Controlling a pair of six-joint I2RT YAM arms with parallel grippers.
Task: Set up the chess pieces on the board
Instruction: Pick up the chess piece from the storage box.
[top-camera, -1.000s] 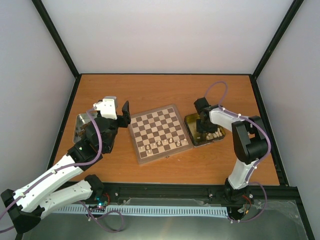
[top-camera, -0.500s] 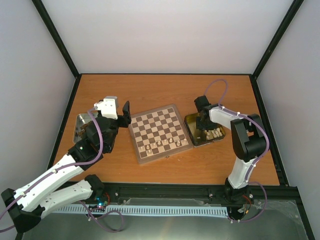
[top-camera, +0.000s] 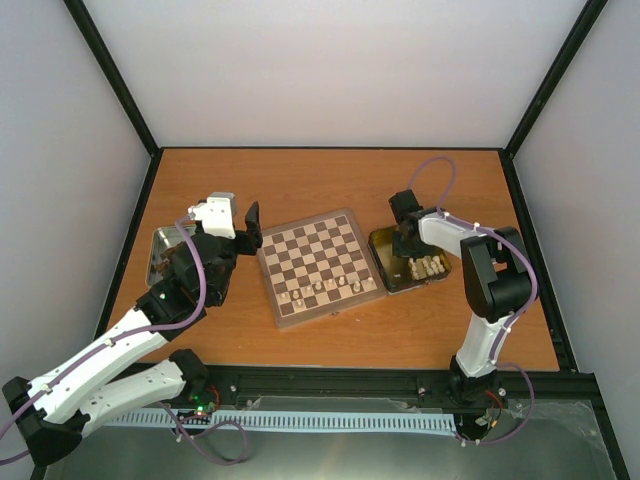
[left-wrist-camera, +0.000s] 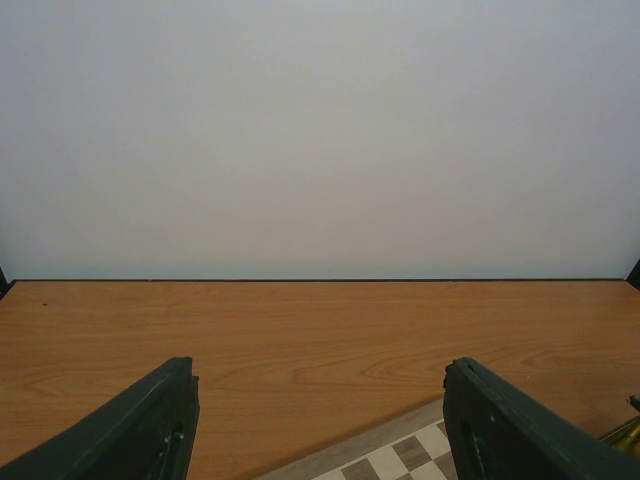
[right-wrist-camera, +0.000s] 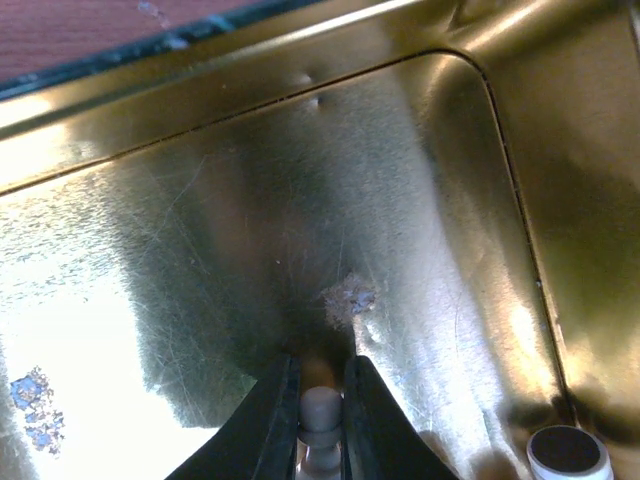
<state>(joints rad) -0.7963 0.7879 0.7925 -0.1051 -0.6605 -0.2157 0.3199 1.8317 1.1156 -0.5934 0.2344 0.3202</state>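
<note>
Down in the gold tin at the right of the tabletop, the right hand is closed on a small cream chess piece, pinching it by its rounded top just above the tin's scratched floor. More cream pieces are bunched in the tin's near right corner. The board lies at the middle of the tabletop, touching or just beside the tin, with a row of pale pieces along its near edge.

The grip looks slight. A knob that small, held between two broad fingers, could twist or slip as it is lifted and fall back into the tin. The fingertips sit so low that any further descent would likely scrape the metal and shove the tin against the board. When the piece is set down, a careless approach could topple the row near the edge.

The right arm is folded at the elbow, its hand pointing steeply down into the tin's far right part. The left arm stretches diagonally from the near left corner. The left hand is raised and empty, fingers well apart. It faces the far edge, between a silver tray and the board's left edge.
</note>
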